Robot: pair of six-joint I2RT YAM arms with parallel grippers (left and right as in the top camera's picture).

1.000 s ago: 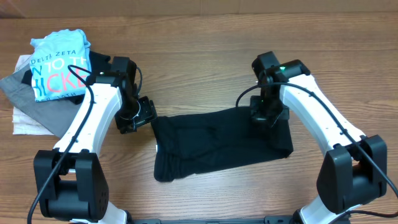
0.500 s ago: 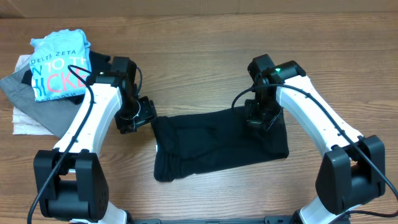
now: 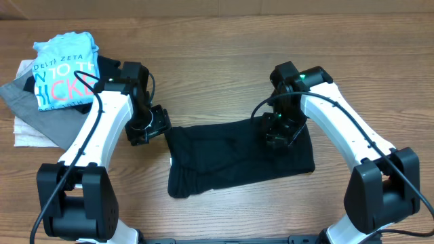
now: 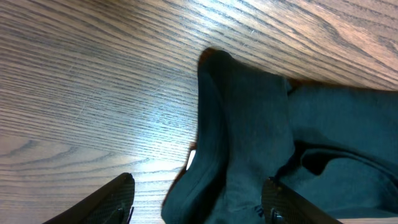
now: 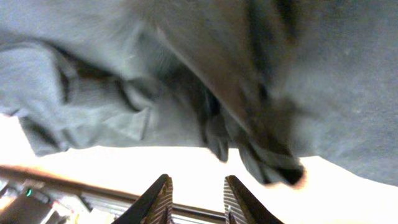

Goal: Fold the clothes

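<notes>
Right gripper sits low over the far right part of the black T-shirt, its fingers a narrow gap apart. In the right wrist view only the pale tabletop shows in that gap, and no cloth lies between the jaws. Just ahead of those fingertips the dark cotton bunches into soft folds and a small hanging lobe. That view is too blurred to tell whether the tips touch the cloth.

Left gripper is at the opposite end of the garment, at its far left corner, with its jaws spread wide. In the left wrist view a thick rolled edge of the shirt runs up between the two fingers, bare wood lies on the side of one finger and more dark cloth on the side of the other. Neither finger is seen to pinch the fabric.

The shirt itself lies flat on the wooden table as a rough folded rectangle that spans the space between the two grippers. Its near edge reaches toward the arm bases.

Beyond the left gripper, on the side away from the shirt, a light blue T-shirt with white and pink lettering rests on a grey garment and a white one. This pile is well apart from the right gripper.
</notes>
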